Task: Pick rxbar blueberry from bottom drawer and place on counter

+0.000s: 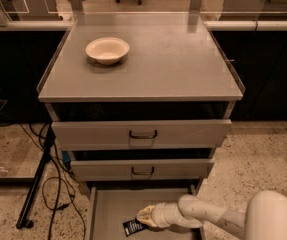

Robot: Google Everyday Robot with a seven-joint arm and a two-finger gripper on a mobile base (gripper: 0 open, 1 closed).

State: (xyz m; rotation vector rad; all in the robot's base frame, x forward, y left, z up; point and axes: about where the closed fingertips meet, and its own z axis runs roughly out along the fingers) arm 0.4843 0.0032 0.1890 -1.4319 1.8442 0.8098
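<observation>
Bottom drawer (103,209): shallow grey metal tray with a flat smooth floor and thin side walls, pulled open. Rxbar blueberry (132,228): small flat dark navy wrapper lying on the drawer floor near its front edge. It has pale print, too small to read. Gripper (144,217): cream-coloured, rounded, on a smooth white tubular arm (208,216). It sits low inside the drawer, its tip at the bar's right end; grip on the bar: cannot tell. Directly above the drawer are two more grey metal drawers, each closed, with a dark loop handle (143,134). Over those is the matte grey rectangular tabletop (173,69) with a thin raised rim, carrying a cream round shallow bowl (107,50). Left of the drawer, black cables (53,184) lie on speckled terrazzo floor (263,154).
</observation>
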